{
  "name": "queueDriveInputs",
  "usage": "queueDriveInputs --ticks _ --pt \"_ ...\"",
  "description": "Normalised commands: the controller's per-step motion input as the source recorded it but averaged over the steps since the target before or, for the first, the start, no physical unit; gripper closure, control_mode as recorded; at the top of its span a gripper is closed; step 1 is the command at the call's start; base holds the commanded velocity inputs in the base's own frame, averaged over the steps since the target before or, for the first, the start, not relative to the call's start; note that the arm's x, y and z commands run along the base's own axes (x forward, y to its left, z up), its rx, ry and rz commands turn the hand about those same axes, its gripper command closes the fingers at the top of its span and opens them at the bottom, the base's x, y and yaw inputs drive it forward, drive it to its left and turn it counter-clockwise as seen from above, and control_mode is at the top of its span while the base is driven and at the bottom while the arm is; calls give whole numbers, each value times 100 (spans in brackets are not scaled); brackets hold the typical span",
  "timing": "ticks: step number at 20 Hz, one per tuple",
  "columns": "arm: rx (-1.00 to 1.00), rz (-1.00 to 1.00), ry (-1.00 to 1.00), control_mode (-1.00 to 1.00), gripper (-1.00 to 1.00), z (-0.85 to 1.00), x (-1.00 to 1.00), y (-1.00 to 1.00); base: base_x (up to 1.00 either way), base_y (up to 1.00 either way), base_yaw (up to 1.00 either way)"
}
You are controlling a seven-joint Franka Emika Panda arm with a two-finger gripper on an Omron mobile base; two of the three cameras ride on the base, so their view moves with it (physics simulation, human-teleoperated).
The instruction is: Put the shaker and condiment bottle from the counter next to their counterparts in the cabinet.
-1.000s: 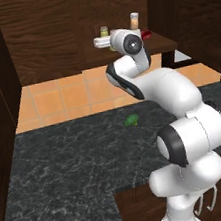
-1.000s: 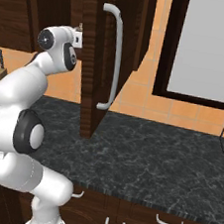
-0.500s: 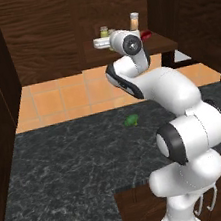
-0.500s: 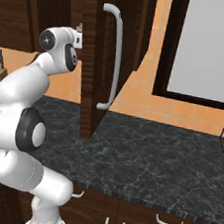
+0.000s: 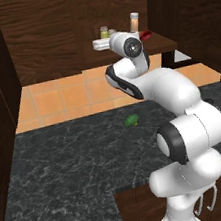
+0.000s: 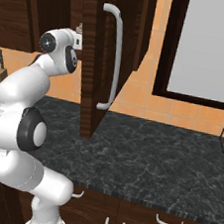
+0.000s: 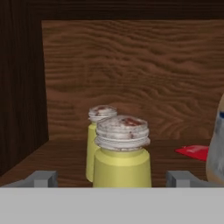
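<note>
**Jaws wide around the shaker on the cabinet shelf**

In the hand view the gripper (image 7: 112, 178) stands open, its grey fingertips (image 7: 41, 178) low in the frame, one on each side of the shaker (image 7: 122, 155) and clear of its yellow body. That shaker sits upright at bottom centre on the shelf board (image 7: 61, 153), white cap up. Just behind it, slightly left and partly hidden, stands its matching shaker (image 7: 99, 127). A red patch, the red bottle (image 7: 194, 152), lies low on the board at the right. At the right edge a blurred pale shape, the condiment bottle (image 7: 216, 153), cuts into the frame. In the left base view the cabinet (image 5: 45, 37) fills the top, the bottle (image 5: 133, 22) stands upper centre, and a green lump (image 5: 131, 121) lies mid-frame on the counter (image 5: 66, 170).
</note>
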Motion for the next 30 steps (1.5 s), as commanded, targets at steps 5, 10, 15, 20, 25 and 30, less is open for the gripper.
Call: queueDriveInputs --ticks 5,10,15,20,25,30 --pt "0 0 0 -100 -100 6 0 0 0 0 0" --pt "0 0 0 -100 -100 15 0 0 0 0 0" --pt "0 0 0 -100 -100 5 -2 0 0 0 0" --pt "0 0 0 -100 -100 0 -32 0 0 0 0" --pt "0 0 -2 -100 -100 0 -50 0 0 0 0" --pt "0 0 -1 -100 -100 0 -55 0 0 0 0"
